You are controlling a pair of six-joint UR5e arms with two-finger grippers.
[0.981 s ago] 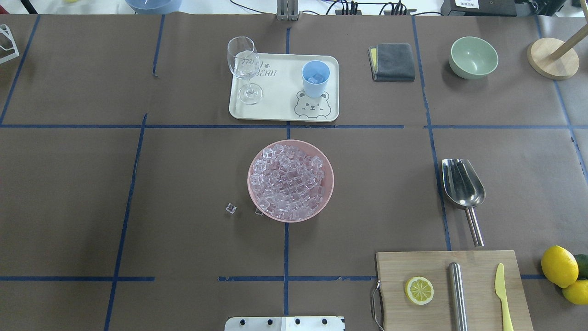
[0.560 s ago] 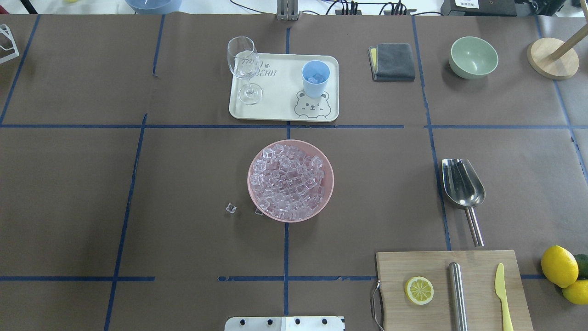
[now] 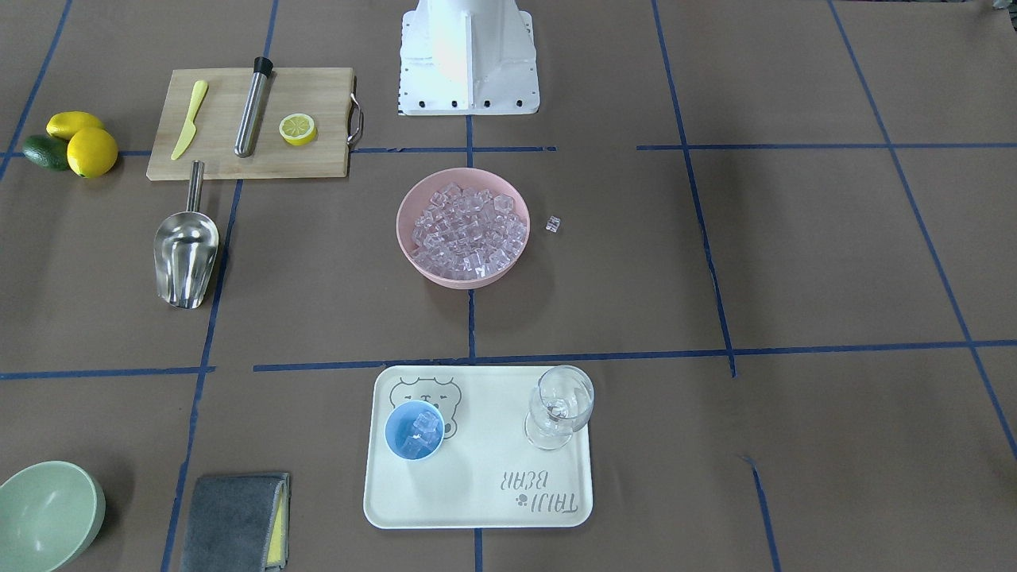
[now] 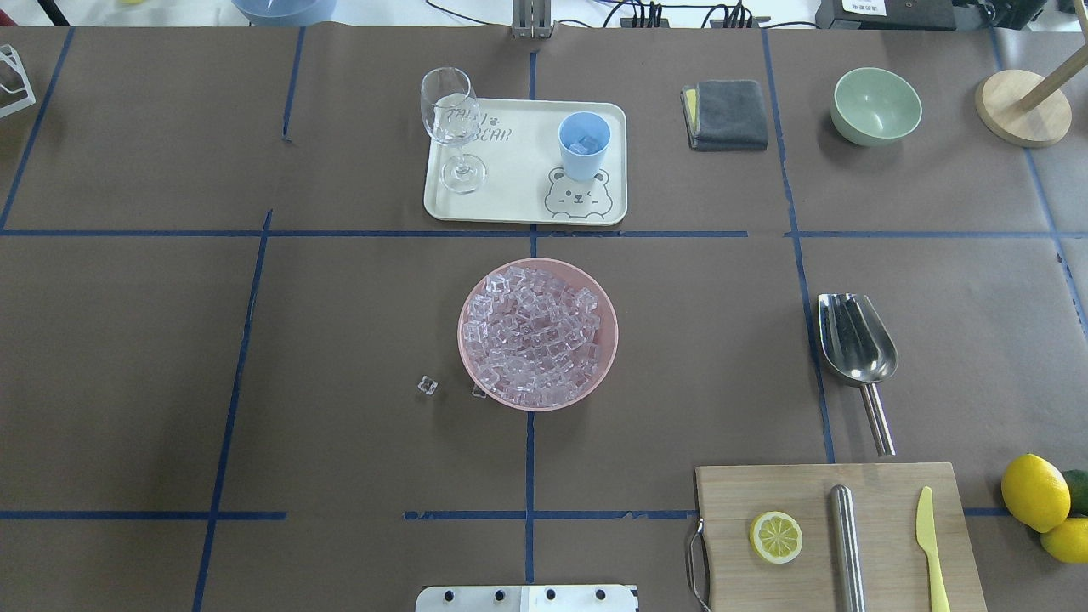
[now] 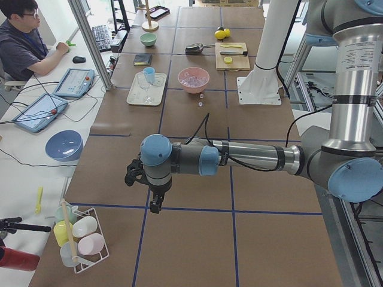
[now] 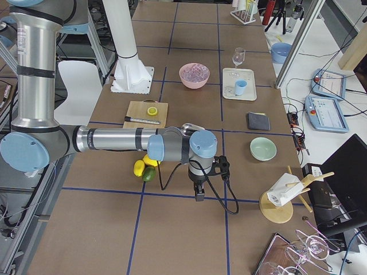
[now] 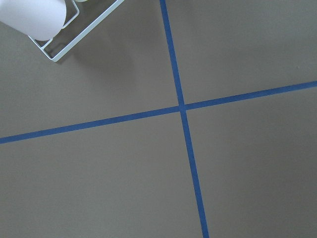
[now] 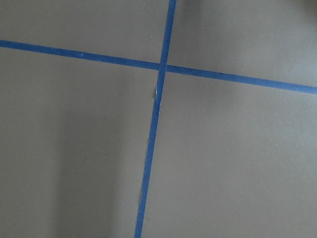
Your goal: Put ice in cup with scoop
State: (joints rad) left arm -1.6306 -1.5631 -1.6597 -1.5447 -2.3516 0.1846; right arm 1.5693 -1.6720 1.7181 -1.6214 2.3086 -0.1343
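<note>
The ice (image 4: 537, 333) fills a pink bowl (image 4: 466, 340) at the table's middle; it also shows in the front view (image 3: 465, 225). Two stray cubes lie left of the bowl. The light-blue cup (image 4: 584, 144) stands on a cream tray (image 4: 518, 204) and holds a few cubes (image 3: 419, 433). The steel scoop (image 4: 857, 348) lies empty on the table at the right, handle toward me. My left gripper (image 5: 154, 203) and right gripper (image 6: 199, 195) hang far out at the table's ends, and I cannot tell whether they are open or shut.
A stemmed glass (image 4: 452, 127) stands on the tray's left. A wooden board (image 4: 837, 535) at front right carries a lemon half, a steel cylinder (image 4: 847, 544) and a yellow knife. Lemons (image 4: 1035, 493), a green bowl (image 4: 876, 105) and a grey cloth (image 4: 727, 114) lie at the right.
</note>
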